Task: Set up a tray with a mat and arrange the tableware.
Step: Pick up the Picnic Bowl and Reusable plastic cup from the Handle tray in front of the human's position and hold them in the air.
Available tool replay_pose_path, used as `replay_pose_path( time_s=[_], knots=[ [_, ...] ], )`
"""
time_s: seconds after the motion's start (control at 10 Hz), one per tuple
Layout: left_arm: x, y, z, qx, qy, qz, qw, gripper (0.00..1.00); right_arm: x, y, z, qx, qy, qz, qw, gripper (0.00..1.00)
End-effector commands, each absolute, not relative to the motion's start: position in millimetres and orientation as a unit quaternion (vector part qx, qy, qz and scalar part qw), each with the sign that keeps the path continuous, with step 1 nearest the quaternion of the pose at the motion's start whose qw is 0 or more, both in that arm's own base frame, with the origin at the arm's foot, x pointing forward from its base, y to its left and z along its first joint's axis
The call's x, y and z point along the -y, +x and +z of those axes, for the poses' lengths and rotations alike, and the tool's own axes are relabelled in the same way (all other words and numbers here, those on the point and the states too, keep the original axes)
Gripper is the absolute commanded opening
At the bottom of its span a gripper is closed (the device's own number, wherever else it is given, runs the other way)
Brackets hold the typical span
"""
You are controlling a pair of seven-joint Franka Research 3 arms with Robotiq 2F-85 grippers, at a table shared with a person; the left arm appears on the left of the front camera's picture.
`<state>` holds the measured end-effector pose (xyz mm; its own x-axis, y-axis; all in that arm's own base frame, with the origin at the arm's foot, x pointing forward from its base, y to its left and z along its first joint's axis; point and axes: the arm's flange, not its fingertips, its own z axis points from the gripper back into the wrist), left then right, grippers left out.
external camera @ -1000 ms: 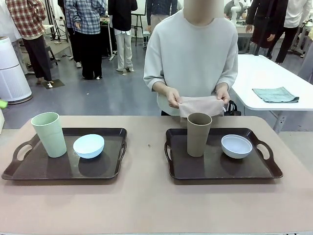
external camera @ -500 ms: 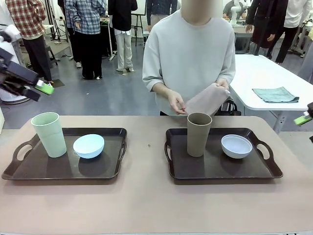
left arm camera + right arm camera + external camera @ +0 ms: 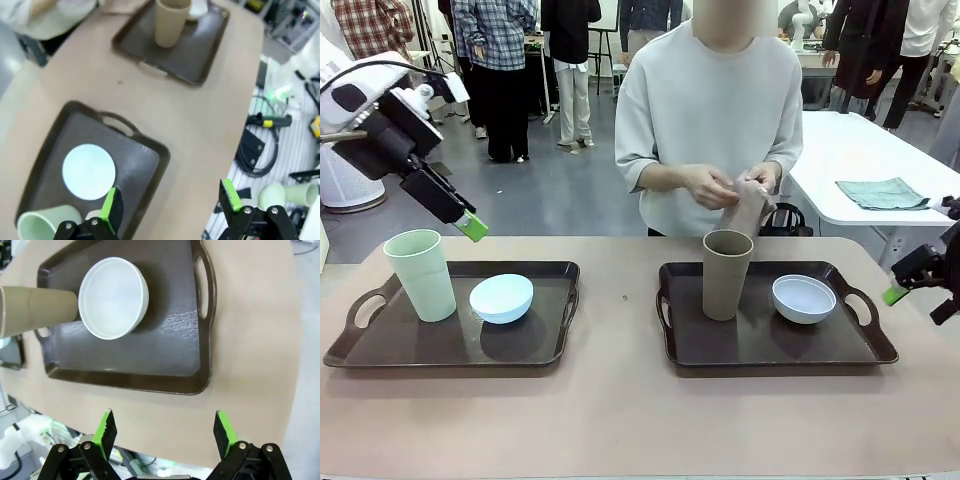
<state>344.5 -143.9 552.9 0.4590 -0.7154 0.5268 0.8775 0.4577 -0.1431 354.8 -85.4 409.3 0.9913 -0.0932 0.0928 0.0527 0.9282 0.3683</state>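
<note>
Two dark trays sit side by side on the table (image 3: 620, 420), each carrying one cup and one bowl. The left gripper (image 3: 472, 226) hangs in the air above the middle of the far side of the left tray (image 3: 380, 355), its two green-padded fingers spread apart with nothing between them. On that tray the pale green cup (image 3: 421, 274) stands upright, with the light blue bowl (image 3: 501, 297) just beside it. Across the table, the person's hands (image 3: 712, 186) are clasped on a bunched beige cloth mat (image 3: 748, 208) above the brown cup (image 3: 727, 274). That cup stands upright on the right tray (image 3: 770, 350), with the bluish-white bowl (image 3: 804, 298) near it. The right gripper (image 3: 895, 295) hovers beside that tray's right handle, jaws apart and empty.
</note>
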Motion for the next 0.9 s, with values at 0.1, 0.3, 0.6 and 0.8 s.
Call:
replay_pose_path(
  time_s=[0.1, 0.3, 0.6, 0.8],
  knots=[
    [143.9, 344.5, 552.9, 0.2, -0.202, -0.48, 0.83, 1.0, 85.3, 337.3, 431.6, 0.036, 0.229, -0.049, 0.971, 1.0],
    [143.9, 344.5, 552.9, 0.2, -0.202, -0.48, 0.83, 1.0, 76.4, 355.2, 412.7, 0.054, 0.179, -0.035, 0.982, 1.0],
    [144.0, 345.8, 552.6, 0.208, -0.206, -0.485, 0.824, 1.0, 77.2, 351.6, 419.1, 0.053, 0.191, -0.035, 0.979, 1.0],
    [188.4, 382.1, 555.9, 0.251, -0.185, -0.546, 0.778, 1.0, 40.2, 379.3, 435.9, 0.035, 0.16, 0.07, 0.984, 1.0]
  ],
)
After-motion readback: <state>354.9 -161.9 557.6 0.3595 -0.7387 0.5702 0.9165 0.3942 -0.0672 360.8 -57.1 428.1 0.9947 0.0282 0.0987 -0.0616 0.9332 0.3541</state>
